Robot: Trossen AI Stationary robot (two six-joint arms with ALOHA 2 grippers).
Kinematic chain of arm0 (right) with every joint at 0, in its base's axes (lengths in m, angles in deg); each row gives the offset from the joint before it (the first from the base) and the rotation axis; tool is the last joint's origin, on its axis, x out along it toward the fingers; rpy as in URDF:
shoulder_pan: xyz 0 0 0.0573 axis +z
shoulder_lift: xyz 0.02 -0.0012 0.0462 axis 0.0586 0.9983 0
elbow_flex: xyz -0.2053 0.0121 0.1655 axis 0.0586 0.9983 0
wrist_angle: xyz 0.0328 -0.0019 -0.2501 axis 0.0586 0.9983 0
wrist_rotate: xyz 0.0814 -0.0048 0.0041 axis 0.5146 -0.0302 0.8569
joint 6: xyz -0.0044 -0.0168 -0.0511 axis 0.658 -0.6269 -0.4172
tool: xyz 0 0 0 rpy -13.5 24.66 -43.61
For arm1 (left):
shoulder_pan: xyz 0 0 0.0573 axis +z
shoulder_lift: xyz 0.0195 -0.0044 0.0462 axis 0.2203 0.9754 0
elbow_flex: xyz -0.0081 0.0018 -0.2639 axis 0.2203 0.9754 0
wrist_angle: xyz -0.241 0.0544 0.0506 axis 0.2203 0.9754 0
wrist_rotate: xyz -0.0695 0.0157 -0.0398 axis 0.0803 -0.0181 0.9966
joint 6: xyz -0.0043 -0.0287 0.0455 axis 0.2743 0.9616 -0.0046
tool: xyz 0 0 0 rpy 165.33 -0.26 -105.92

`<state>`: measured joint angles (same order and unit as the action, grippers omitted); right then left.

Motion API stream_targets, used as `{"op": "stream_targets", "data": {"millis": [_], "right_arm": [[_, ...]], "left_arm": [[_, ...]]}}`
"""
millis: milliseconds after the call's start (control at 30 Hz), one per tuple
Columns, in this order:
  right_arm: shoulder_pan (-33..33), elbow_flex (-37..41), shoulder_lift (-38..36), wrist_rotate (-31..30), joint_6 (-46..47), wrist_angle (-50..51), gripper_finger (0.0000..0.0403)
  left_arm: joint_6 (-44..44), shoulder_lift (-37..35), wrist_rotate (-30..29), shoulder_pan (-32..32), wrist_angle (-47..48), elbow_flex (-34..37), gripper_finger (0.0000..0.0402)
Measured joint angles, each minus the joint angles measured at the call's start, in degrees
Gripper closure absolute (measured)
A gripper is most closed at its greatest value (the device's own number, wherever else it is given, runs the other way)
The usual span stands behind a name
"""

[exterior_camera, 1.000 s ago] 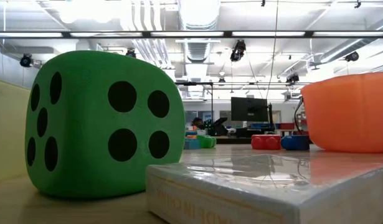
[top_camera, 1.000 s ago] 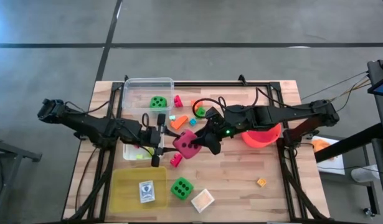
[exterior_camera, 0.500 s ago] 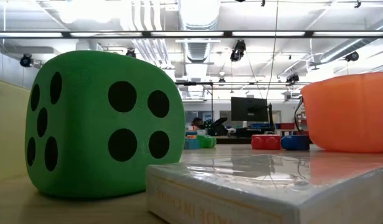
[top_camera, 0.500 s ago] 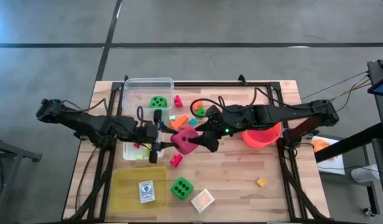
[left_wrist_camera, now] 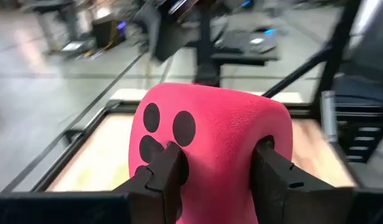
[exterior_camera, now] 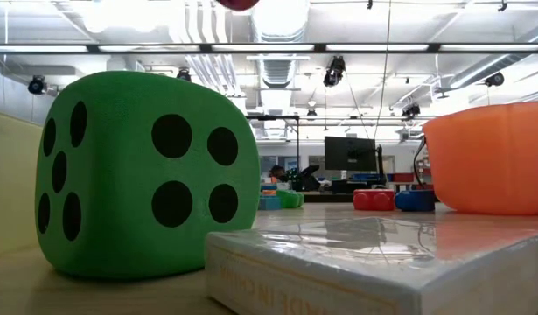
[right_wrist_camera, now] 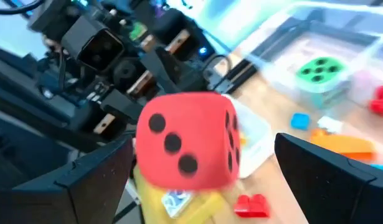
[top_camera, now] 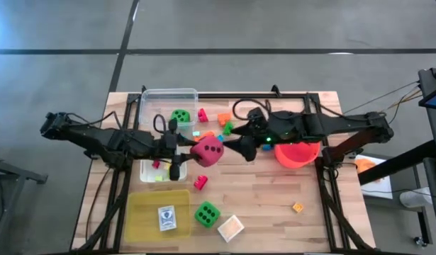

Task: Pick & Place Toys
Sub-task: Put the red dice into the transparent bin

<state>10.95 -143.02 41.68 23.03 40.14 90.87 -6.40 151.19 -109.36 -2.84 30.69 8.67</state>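
My left gripper (top_camera: 189, 151) is shut on a pink die (top_camera: 207, 151) with black dots, held above the table's middle. The die's underside just shows at the top edge of the low view (exterior_camera: 238, 3). My right gripper (top_camera: 237, 147) stands open just to the right of the die, touching nothing; its own view shows the die (right_wrist_camera: 186, 140) ahead of its spread fingers. One green die (top_camera: 179, 115) lies in a clear tub (top_camera: 168, 95), and another (top_camera: 206, 213) sits on the table near the front. Small blocks (top_camera: 200, 182) lie scattered about. My left gripper pinches the pink die between its two fingers (left_wrist_camera: 163, 180), on two opposite faces (left_wrist_camera: 247, 168). The fingers come nearly level from the table's left. The die is lifted clear of the table, and its soft sides are dented in where the fingers sit.
An orange bucket (top_camera: 297, 152) stands right of centre under my right arm. A yellow tray (top_camera: 148, 228) with a card (top_camera: 166, 217) lies front left, a small clear tub (top_camera: 157, 170) below my left gripper, and a card box (top_camera: 230, 227) and an orange block (top_camera: 297, 207) near the front.
The pink die has passed from my right gripper to my left. My right gripper has opened, let go and drawn back up and toward the table's right edge. My left gripper has rolled and risen with the die, which now sits higher and nearer the far edge.
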Motion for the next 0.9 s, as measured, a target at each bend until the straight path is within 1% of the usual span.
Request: {"op": "stream_targets", "data": {"millis": [100,200,300,400,467,567,733,800,900], "right_arm": [[0.0,0.0,-1.8,-0.8,0.2,4.4,0.0020],[0.1,0.3,-2.8,-0.8,0.2,7.9,0.0020],[0.8,0.7,-3.1,-0.9,0.2,9.2,0.0020],[1.6,1.5,-3.2,-1.2,0.2,9.6,0.0020],[2.2,2.0,-3.1,-1.9,0.2,9.8,0.0020],[3.4,2.4,-3.1,-4.0,0.3,9.8,0.0020],[5.4,2.4,-3.2,-5.3,0.2,9.6,0.0020],[6.2,2.4,-3.2,-5.3,0.2,9.6,0.0020],[7.3,2.4,-3.2,-6.7,0.4,9.7,0.0020]], "left_arm": [[4.3,-0.1,-7.0,0.1,7.6,-2.9,0.0270],[9.8,-0.3,-12.9,1.7,17.1,-6.8,0.0270],[16.4,-0.3,-16.2,5.1,28.1,-11.6,0.0270],[23.0,-0.3,-17.1,10.6,38.2,-15.8,0.0271],[25.2,-0.3,-17.2,15.0,44.2,-17.9,0.0272],[27.0,-0.3,-16.1,22.3,49.3,-19.3,0.0272],[26.9,-0.2,-5.3,35.4,52.0,-17.7,0.0272],[26.8,0.2,-3.3,39.4,52.4,-16.8,0.0272],[25.8,1.3,-2.7,43.4,54.0,-16.5,0.0272]]}}
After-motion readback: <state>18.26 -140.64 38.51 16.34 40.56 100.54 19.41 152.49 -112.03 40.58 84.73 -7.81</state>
